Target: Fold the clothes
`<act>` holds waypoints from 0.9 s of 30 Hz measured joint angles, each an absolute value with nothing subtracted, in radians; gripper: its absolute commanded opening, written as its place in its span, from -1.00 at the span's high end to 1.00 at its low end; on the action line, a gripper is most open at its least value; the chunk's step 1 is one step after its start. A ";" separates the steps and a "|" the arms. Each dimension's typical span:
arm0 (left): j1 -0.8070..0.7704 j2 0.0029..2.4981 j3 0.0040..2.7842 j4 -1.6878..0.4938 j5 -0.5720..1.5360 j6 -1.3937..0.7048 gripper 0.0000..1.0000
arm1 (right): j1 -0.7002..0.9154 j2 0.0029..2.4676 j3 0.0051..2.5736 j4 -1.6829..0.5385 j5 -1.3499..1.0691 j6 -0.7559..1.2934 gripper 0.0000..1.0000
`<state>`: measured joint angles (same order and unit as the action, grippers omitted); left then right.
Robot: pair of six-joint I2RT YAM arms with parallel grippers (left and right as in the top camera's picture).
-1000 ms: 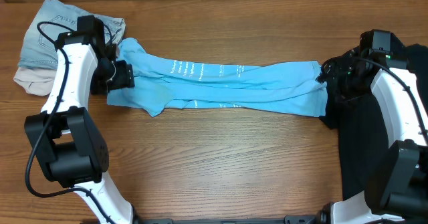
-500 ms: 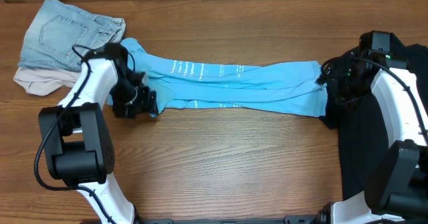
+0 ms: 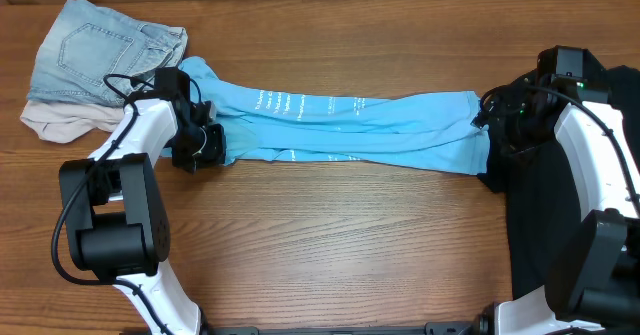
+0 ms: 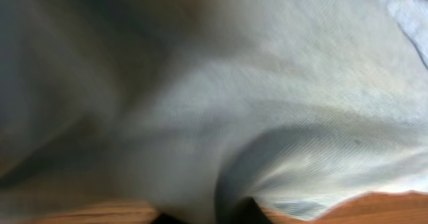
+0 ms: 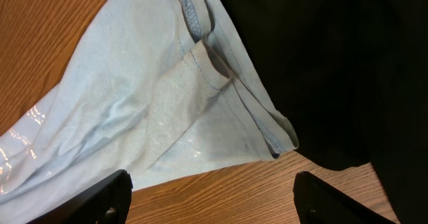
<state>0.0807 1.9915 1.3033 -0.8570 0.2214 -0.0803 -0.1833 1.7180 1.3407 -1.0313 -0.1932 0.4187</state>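
Note:
The sky-blue T-shirt (image 3: pixel 350 125) lies stretched in a long band across the table, white lettering up. My left gripper (image 3: pixel 205 145) is at its lower left corner. In the left wrist view pale blue fabric (image 4: pixel 267 83) fills the frame and bunches between the close-set fingertips, so the gripper (image 4: pixel 204 218) is shut on the shirt. At the shirt's right end my right gripper (image 3: pixel 490 115) stands open. In the right wrist view its gripper (image 5: pixel 214 207) has bare wood between the fingers, just short of the shirt's hem (image 5: pixel 221 83). The black T-shirt (image 3: pixel 540 235) lies at the right, under the right arm.
Folded light denim jeans (image 3: pixel 100 45) and a beige garment (image 3: pixel 50 123) sit at the far left, behind the left arm. The black fabric (image 5: pixel 334 63) borders the blue shirt's right end. Bare wooden table (image 3: pixel 340 235) stretches along the front.
My left gripper moved from the shirt's left end down to its lower left corner and closed on the fabric. The right arm has not moved.

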 measured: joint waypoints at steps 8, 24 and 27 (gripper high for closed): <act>0.081 1.991 1.339 -0.989 0.255 -0.088 0.92 | -0.183 1.718 1.341 -1.028 -0.194 0.418 -0.61; 0.078 1.991 1.550 -0.874 0.296 -0.144 0.71 | -0.183 1.718 1.341 -1.023 -0.193 0.418 -0.62; 0.074 1.991 1.550 -0.897 0.296 -0.143 0.92 | -0.183 1.718 1.341 -1.029 -0.193 0.418 -0.61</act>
